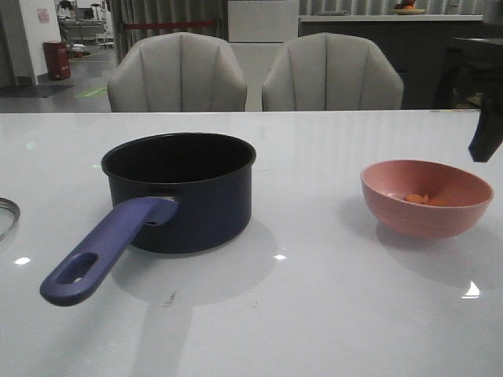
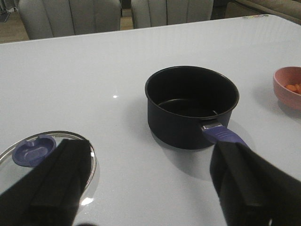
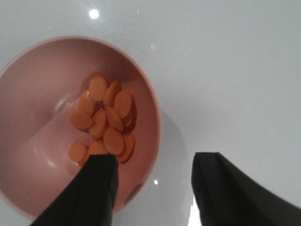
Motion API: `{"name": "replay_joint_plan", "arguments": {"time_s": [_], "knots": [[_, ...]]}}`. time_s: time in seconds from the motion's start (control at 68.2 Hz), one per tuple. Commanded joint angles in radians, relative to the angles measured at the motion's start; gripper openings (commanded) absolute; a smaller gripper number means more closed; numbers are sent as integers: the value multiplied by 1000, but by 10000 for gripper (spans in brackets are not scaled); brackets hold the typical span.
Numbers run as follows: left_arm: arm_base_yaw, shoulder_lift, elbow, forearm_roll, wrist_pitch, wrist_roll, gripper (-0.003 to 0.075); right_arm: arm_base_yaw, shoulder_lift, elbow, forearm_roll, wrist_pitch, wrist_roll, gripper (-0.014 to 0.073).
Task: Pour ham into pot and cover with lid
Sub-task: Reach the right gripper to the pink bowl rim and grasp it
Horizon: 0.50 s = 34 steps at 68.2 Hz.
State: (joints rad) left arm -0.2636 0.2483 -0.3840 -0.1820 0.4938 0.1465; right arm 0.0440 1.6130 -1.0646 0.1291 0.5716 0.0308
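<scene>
The dark navy pot [image 1: 181, 188] stands empty at the table's middle left, its blue-purple handle [image 1: 106, 247] pointing toward me. Ham [image 3: 106, 117] lies as several orange slices in the pink bowl [image 1: 426, 198] at the right. My right gripper [image 3: 154, 160] is open above the bowl's rim, one finger over the inside and the other outside it. The glass lid [image 2: 33, 150] with its blue-purple knob lies flat to the left of the pot. My left gripper [image 2: 150, 148] hangs open and empty above the table, between the lid and the pot's handle [image 2: 223, 136].
Two grey chairs [image 1: 177, 75] stand behind the table's far edge. Only the lid's rim [image 1: 6, 212] shows at the left border of the front view. A dark part of the right arm [image 1: 486, 140] shows at the right border.
</scene>
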Motion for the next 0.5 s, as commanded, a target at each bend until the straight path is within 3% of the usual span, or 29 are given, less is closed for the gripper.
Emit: {"name": "replay_joint_plan", "arguments": {"time_s": [0.0,0.132,0.205,0.322,0.484], "knots": [[3,8,-28,-8,-68,-1,553,-8,55,-75,9,-21,-17,466],[3,8,-28,-8,-68,-1,553,-8,159,-140,15,10,-17,428],[3,8,-28,-8,-68,-1,553,-8,187,-168,25,27,-17,344],[3,8,-28,-8,-68,-1,553,-8,188,-205,54,63,-18,120],[3,8,-28,-8,-68,-1,553,-7,152,-272,77,116,-51,139]]}}
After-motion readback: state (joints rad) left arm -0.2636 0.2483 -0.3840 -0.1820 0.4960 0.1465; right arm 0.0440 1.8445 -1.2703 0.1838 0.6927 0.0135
